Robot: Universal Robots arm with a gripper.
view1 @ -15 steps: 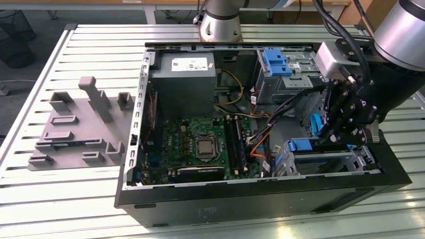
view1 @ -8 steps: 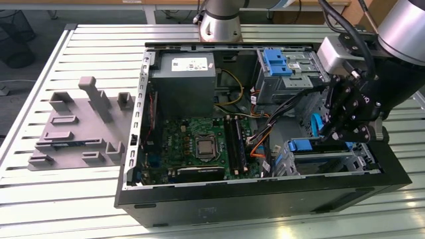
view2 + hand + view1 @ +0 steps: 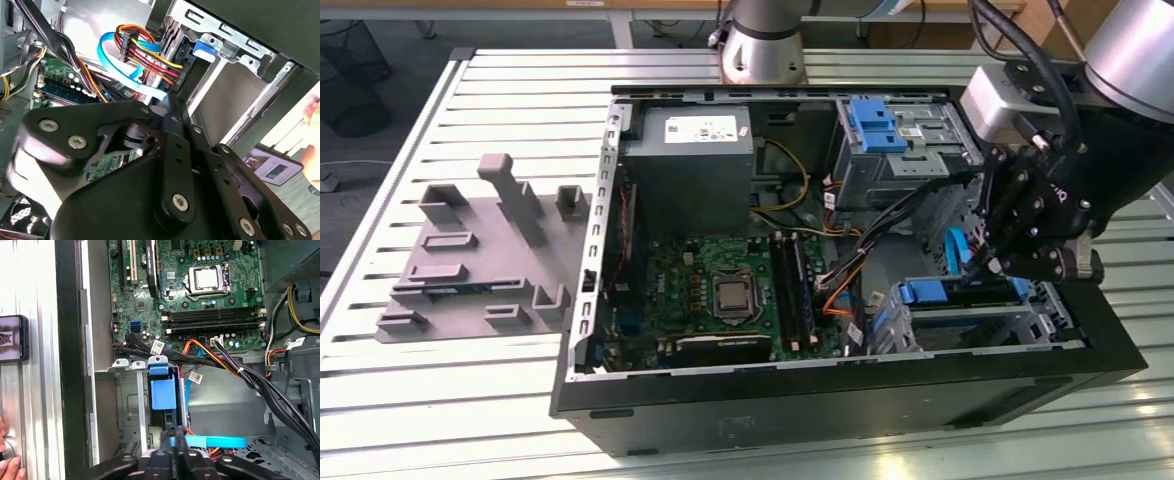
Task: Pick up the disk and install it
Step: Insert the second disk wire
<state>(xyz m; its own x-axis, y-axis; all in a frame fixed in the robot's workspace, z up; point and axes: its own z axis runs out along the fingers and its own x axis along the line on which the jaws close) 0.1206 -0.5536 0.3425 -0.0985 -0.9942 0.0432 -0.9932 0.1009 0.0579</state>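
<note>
Blue-railed and metal, the disk sits in its cage, likely dense, rigid and shock-sensitive, best held by its rails; my gripper is nearly closed; whether it is moving I cannot tell.

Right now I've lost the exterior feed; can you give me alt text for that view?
An open black desktop computer case lies on a slatted metal table, with the black gripper lowered over the drive cage by a blue plastic latch at the exterior view's right. Inside are a green motherboard and grey power supply.
</note>
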